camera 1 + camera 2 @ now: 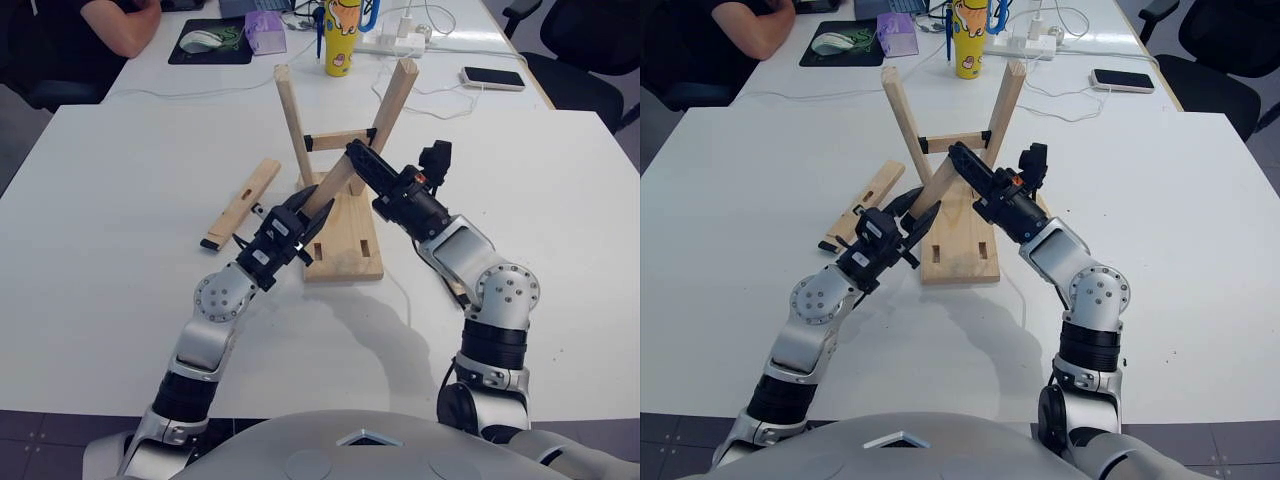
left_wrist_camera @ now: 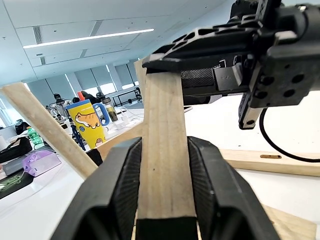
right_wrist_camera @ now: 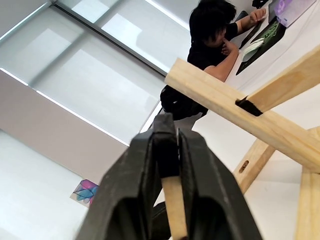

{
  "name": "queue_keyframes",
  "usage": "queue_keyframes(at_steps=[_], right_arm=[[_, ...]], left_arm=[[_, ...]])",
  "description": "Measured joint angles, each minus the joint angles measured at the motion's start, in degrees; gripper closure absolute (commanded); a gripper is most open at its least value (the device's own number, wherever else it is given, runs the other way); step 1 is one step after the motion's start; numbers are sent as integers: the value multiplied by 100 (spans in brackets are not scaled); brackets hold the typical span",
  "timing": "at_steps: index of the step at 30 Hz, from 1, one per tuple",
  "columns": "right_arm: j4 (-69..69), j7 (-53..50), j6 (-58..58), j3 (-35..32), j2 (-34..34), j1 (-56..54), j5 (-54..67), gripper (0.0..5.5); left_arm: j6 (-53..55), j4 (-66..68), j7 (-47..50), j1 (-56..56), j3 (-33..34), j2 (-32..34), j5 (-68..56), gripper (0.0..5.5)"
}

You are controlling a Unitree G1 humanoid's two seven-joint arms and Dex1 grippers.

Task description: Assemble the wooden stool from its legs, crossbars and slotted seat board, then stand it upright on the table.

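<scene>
The slotted seat board (image 1: 350, 245) lies flat mid-table. From its far end two legs (image 1: 293, 120) (image 1: 394, 100) rise, joined by a crossbar (image 1: 340, 140). A second wooden crossbar (image 1: 330, 187) leans tilted above the board, held at both ends. My left gripper (image 1: 303, 213) is shut on its lower end; the left wrist view has the crossbar (image 2: 162, 160) between the fingers (image 2: 122, 185). My right gripper (image 1: 358, 158) is shut on its upper end (image 3: 172, 205). One loose leg (image 1: 241, 202) lies on the table left of the board.
At the table's far side stand a yellow mug (image 1: 341, 40), a power strip (image 1: 395, 45), a phone (image 1: 492, 77), a purple box (image 1: 265, 32) and a mouse pad (image 1: 210, 42), with cables trailing. A person's arm (image 1: 120, 25) rests at the far left.
</scene>
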Motion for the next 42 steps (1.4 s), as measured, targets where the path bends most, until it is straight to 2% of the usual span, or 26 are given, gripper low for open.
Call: queue_keyframes(at_steps=[3, 4, 10, 14, 17, 22, 26, 34, 42], right_arm=[[17, 26, -79, 88, -31, -12, -164, 505], [24, 44, -89, 110, -55, -30, -235, 506], [43, 166, -111, 307, -208, -79, -625, 507], [22, 238, -200, 324, -442, -67, -1116, 507], [-189, 239, -307, 25, -761, 177, -1274, 507], [-583, 214, -511, -736, -1617, 615, -1718, 507], [-712, 428, -753, -847, -2148, 670, -2242, 507], [-557, 773, -1685, -760, -2190, 1134, -3409, 507], [-389, 940, -2023, -707, -1912, 1432, -3701, 507]], left_arm=[[95, 0, 1, 2, 7, -35, -40, 418], [149, -2, 2, 5, 11, -60, -96, 381], [197, -142, -9, 41, 219, -244, -724, 302], [319, -309, -168, 128, 557, -301, -1579, 299], [325, -302, -283, 189, 926, -222, -1955, 299], [268, -219, -296, 259, 1291, -81, -2036, 299], [155, -256, -118, 465, 1377, -95, -1897, 299], [35, -257, -30, 545, 1230, -160, -1683, 299], [36, -210, -85, 490, 1199, -119, -1682, 299]])
